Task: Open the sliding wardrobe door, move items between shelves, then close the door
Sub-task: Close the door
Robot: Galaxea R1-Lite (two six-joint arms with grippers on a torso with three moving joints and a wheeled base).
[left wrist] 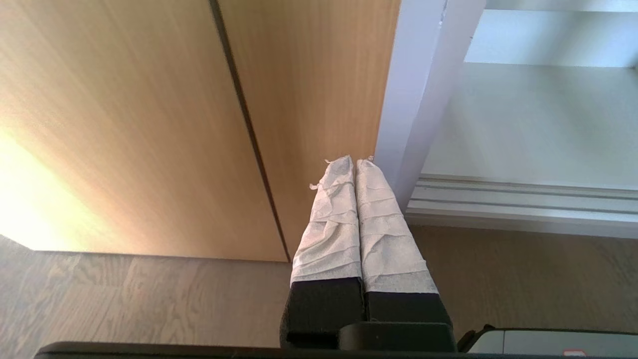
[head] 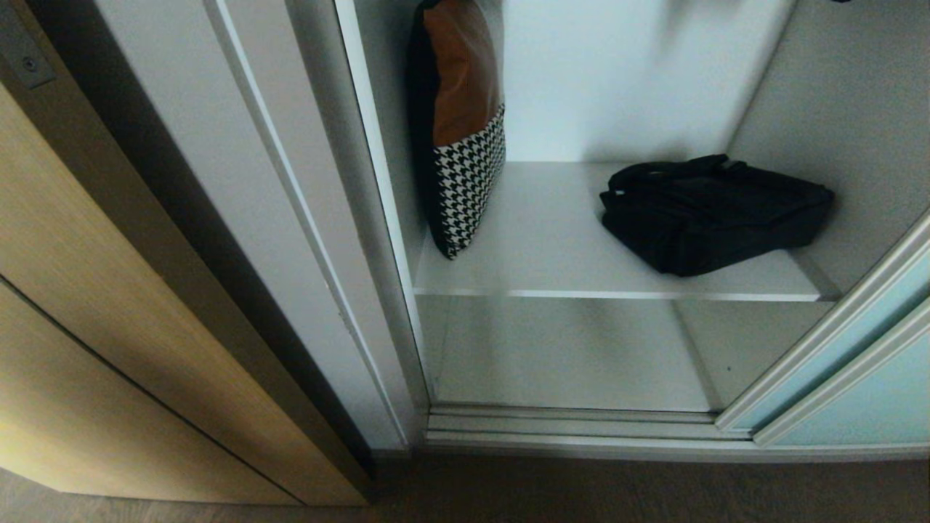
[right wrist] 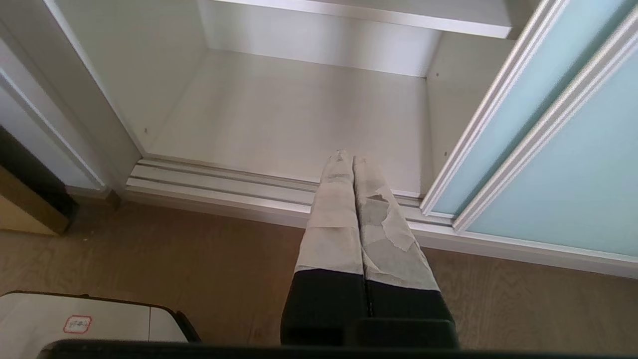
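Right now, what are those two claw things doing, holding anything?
Left gripper: jaws shut, holding nothing, low beside the wood cabinet front.
Right gripper: jaws shut, holding nothing, before the open wardrobe.

floor (right wrist: pixel 149 249): brown wood | cabinet front (left wrist: pixel 124 124): light wood, perhaps sunlit

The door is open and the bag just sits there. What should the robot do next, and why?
Probably open the right pincer and raise it toward the bag. The door is already slid aside, the bag lies on the shelf untouched, and the board below is bare. Both pincers are shut and low near the floor; the left pincer faces the wood cabinet, farther off.
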